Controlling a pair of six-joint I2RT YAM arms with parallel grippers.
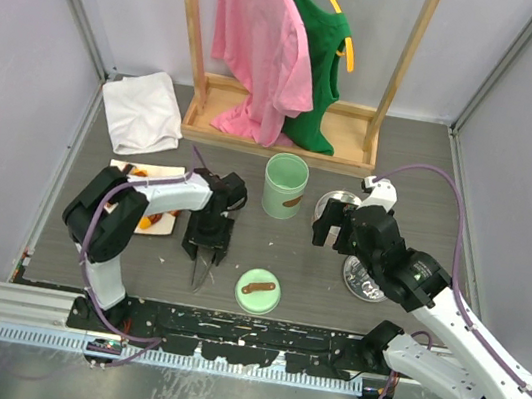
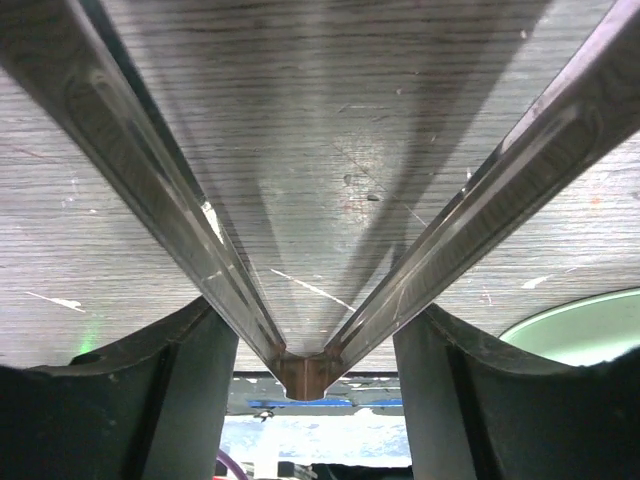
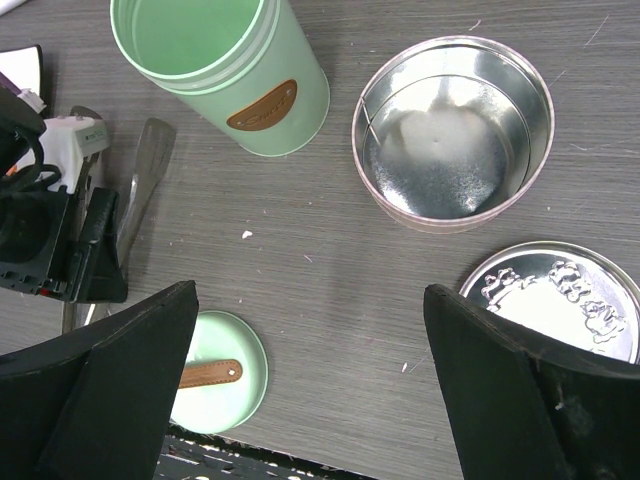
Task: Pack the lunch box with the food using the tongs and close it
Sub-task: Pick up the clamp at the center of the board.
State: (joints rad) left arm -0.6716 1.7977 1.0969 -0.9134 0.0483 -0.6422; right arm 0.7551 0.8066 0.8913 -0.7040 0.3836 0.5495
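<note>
1. We are seeing the left claw (image 1: 205, 254) sitting low over the table (image 1: 298, 250). Its fingers (image 2: 180, 400) are flanking the joined end of the tongs (image 2: 305, 374). It is half-closed, and we cannot tell whether it is gripping.
2. The tongs are lying just left of the green lid (image 1: 258, 290).
3. The right claw (image 3: 310, 400) is hovering wide open and holding nothing, near the open green tub (image 3: 215, 70).
4. The food (image 1: 148, 224) is sitting on a white tray (image 1: 171, 173), mostly hidden by the left arm.

Tongs (image 2: 300, 372): both arms run off top corners, tips cut off.
Green lid (image 2: 580, 335), right of left gripper (image 1: 206, 248): only edge sliver shows.
Food (image 1: 147, 224), left of left gripper: mostly hidden behind left arm (image 1: 145, 196).
Tin lid (image 3: 560, 300): partly behind right gripper (image 3: 310, 300).
</note>
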